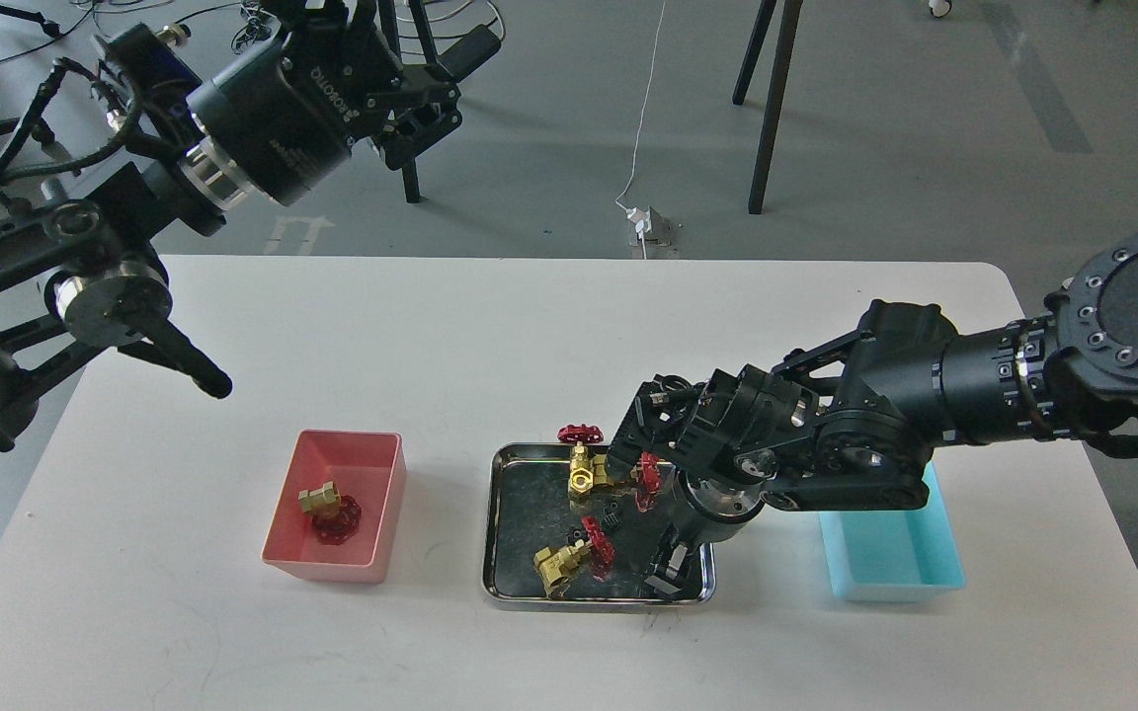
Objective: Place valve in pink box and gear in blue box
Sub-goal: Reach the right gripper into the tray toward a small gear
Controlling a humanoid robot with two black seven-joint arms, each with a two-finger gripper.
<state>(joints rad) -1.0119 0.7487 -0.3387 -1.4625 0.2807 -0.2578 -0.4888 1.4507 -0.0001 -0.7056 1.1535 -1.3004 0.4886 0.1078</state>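
Observation:
The pink box point(280, 559) at the left holds one valve point(329, 509). The steel tray point(493, 533) in the middle holds three more valves, two at the back point(589, 476) and one at the front point(569, 561), plus some tiny black gears point(611, 515). My right gripper point(669, 571) points down into the tray's front right corner; its fingers are dark and I cannot tell them apart. The blue box point(890, 558) at the right looks empty, its back half hidden by my right arm. My left gripper point(436, 87) is open, high above the table's far left.
The right arm's wrist and forearm point(826, 444) lie low across the tray's right side and the blue box. The left arm's elbow link point(189, 363) hangs over the table's left back part. Chair legs point(772, 99) stand on the floor beyond the table.

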